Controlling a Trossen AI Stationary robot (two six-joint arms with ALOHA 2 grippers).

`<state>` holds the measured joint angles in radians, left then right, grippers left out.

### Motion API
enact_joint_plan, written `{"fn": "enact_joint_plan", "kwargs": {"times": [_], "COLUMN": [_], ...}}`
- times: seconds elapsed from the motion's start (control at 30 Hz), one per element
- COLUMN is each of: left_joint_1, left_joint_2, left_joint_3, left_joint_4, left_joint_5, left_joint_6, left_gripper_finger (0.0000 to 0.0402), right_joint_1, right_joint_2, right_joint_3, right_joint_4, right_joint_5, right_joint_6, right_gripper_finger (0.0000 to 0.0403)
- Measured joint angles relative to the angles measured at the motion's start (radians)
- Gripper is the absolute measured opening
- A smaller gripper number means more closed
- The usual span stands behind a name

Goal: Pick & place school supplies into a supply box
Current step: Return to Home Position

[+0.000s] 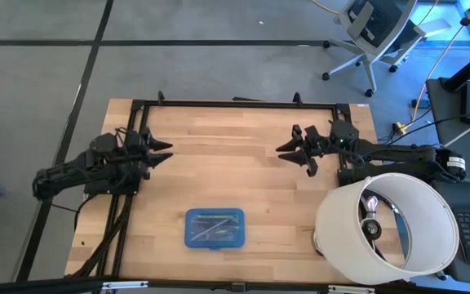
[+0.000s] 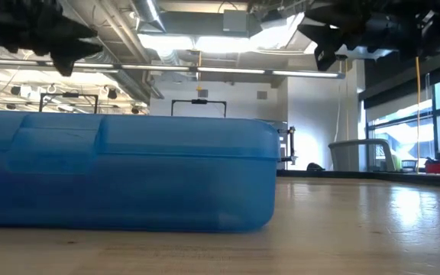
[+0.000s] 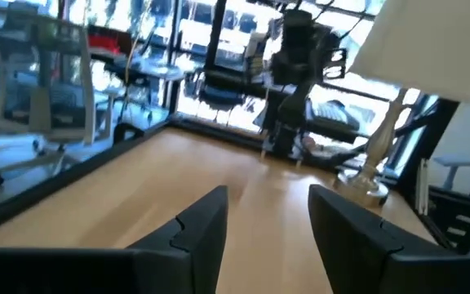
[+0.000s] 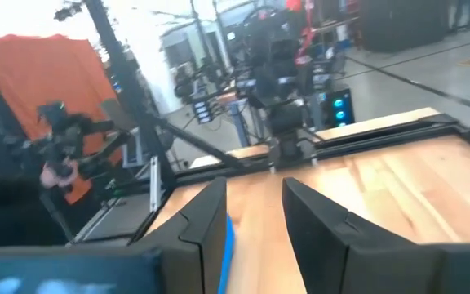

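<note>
A shut blue box lies on the desk, sticks showing through its lid. The left jaws and right jaws hang released and empty, facing each other, both well apart from the box.

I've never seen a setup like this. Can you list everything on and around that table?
Table: one, light wood, mid-picture.
Supply box: one, translucent blue, closed, toward the high view's lower edge.
Thin sticks: count unclear, showing through the box lid.
Lampshade-like drum: one, white, lower right corner of the table.
Office chair: one, white-framed, on the floor beyond the table.
Left gripper: one, black, open, over the table's left side.
Right gripper: one, black, open, over its right half.
</note>
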<state>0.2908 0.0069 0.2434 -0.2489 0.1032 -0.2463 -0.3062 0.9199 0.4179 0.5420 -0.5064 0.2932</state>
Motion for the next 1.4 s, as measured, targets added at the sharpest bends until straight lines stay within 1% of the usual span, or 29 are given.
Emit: {"fn": "enact_joint_plan", "kwargs": {"times": [0.07, 0.13, 0.37, 0.47, 0.67, 0.77, 0.93, 1.03, 1.2, 1.3, 1.4], "left_joint_1": [0.004, 0.006, 0.006, 0.007, 0.007, 0.007, 0.007, 0.006, 0.007, 0.007, 0.007], "left_joint_2": [0.016, 0.01, -0.006, -0.006, -0.004, -0.001, -0.001, -0.001, -0.001, -0.001, -0.001], "left_joint_3": [-0.022, -0.051, -0.195, -0.235, -0.235, -0.235, -0.235, -0.235, -0.235, -0.235, -0.235], "left_joint_4": [0.025, 0.001, 0.237, 0.274, 0.275, 0.27, 0.265, 0.271, 0.274, 0.275, 0.275], "left_joint_5": [0.004, 0.003, -0.015, -0.015, -0.037, -0.067, -0.104, -0.104, -0.109, -0.11, -0.111], "left_joint_6": [0.011, 0.0, -0.006, -0.029, 0.0, 0.031, 0.032, 0.032, 0.032, 0.032, 0.032], "left_gripper_finger": [0.0166, 0.0166, 0.0162, 0.0163, 0.0166, 0.0163, 0.0162, 0.0165, 0.0165, 0.0163, 0.0162], "right_joint_1": [-0.014, -0.019, -0.018, -0.018, -0.029, -0.049, -0.084, -0.098, -0.128, -0.165, -0.205], "right_joint_2": [0.0, 0.0, -0.003, -0.004, -0.026, -0.06, -0.14, -0.183, -0.22, -0.265, -0.349], "right_joint_3": [0.0, 0.0, -0.015, -0.082, -0.228, -0.3, -0.405, -0.41, -0.411, -0.411, -0.411], "right_joint_4": [0.003, 0.003, 0.028, 0.099, 0.368, 0.43, 0.503, 0.469, 0.455, 0.42, 0.369], "right_joint_5": [0.0, 0.0, 0.03, 0.063, 0.068, 0.07, 0.074, 0.096, 0.089, 0.041, 0.008], "right_joint_6": [0.018, 0.022, 0.009, 0.024, 0.094, 0.128, 0.182, 0.193, 0.17, 0.192, 0.202], "right_gripper_finger": [0.0126, 0.0126, 0.0126, 0.0126, 0.0126, 0.0126, 0.0126, 0.0126, 0.0126, 0.0126, 0.0126]}}
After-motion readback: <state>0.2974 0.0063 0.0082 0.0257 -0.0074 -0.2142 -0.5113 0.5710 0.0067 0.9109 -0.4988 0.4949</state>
